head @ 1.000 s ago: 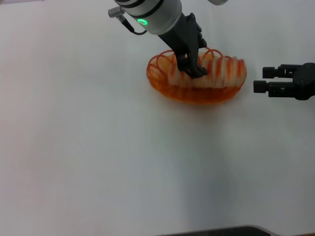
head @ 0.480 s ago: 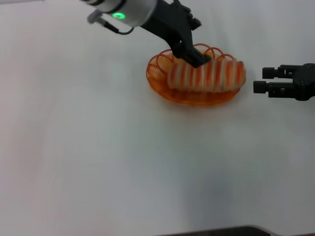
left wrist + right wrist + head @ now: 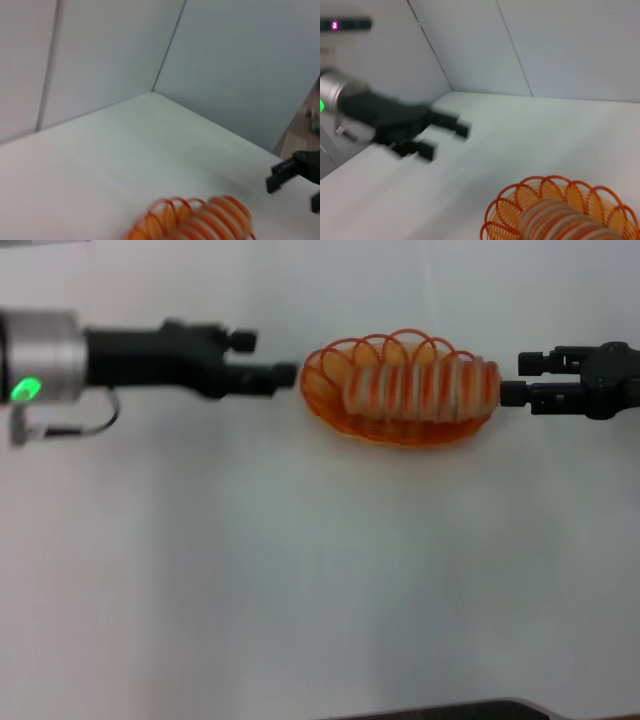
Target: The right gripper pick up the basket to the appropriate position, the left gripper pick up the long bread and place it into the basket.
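Note:
The orange wire basket [image 3: 338,412] sits on the white table at the back centre. The striped long bread [image 3: 420,388] lies inside it, lengthwise. My left gripper [image 3: 270,360] is open and empty, level, just left of the basket's left end and apart from it. My right gripper [image 3: 520,378] is open and empty, its fingertips close to the basket's right end. The left wrist view shows the basket [image 3: 162,209], the bread [image 3: 225,216] and the right gripper [image 3: 295,187]. The right wrist view shows the basket [image 3: 507,207], the bread [image 3: 560,220] and the left gripper [image 3: 442,139].
The white table [image 3: 300,570] spreads in front of the basket. Grey walls [image 3: 225,60] stand behind it and meet at a corner. A dark edge [image 3: 450,710] runs along the table's near side.
My left gripper has let go of the bread, come up out of the basket and swung left beside it. The bread stays in the basket. My right gripper has moved slightly closer to the basket.

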Robot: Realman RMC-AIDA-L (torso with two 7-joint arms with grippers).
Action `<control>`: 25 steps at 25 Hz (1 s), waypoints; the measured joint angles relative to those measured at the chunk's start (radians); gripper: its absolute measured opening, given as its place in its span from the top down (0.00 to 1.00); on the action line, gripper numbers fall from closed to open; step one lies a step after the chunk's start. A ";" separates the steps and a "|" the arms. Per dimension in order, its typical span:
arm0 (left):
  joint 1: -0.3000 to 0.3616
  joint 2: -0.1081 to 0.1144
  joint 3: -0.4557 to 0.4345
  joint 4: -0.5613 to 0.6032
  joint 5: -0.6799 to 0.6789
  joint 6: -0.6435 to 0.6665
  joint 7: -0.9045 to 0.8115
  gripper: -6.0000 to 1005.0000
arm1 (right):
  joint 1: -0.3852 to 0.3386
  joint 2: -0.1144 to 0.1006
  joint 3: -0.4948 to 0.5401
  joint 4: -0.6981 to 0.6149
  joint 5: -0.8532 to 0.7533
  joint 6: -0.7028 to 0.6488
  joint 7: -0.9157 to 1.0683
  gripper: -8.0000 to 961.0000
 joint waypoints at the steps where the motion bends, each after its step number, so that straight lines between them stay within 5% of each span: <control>1: 0.027 0.001 -0.023 0.001 0.000 0.035 0.003 0.14 | 0.004 -0.002 -0.001 0.000 -0.001 0.001 0.000 0.23; 9: 0.219 -0.011 -0.180 -0.001 0.009 0.167 0.065 0.14 | 0.011 -0.008 -0.043 0.000 -0.015 0.000 0.001 0.23; 25: 0.203 -0.010 -0.169 -0.005 0.034 0.185 0.072 0.14 | 0.007 -0.018 -0.103 0.000 -0.024 -0.008 0.021 0.23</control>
